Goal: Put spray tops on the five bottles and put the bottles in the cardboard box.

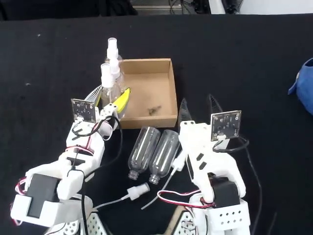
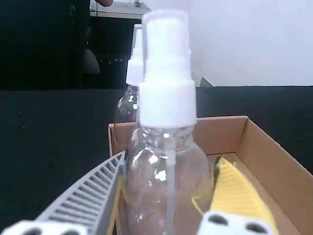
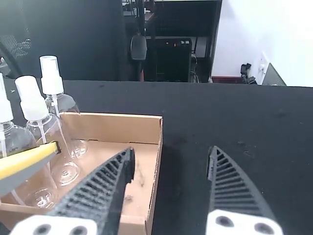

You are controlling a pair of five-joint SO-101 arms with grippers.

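Yellow-fingered left end effector (image 1: 111, 95) is clamping a capped bottle (image 2: 164, 147) mid-frame in the cardboard box (image 1: 172, 93), crowding and maybe toppling neighbouring bottles (image 1: 113, 49); right end effector (image 3: 171, 152) is hanging open, empty.

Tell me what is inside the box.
Three spray-topped bottles stand along one side of the box, one in the left gripper. Dark specks lie on its floor. The near wall covers the floor just behind it.
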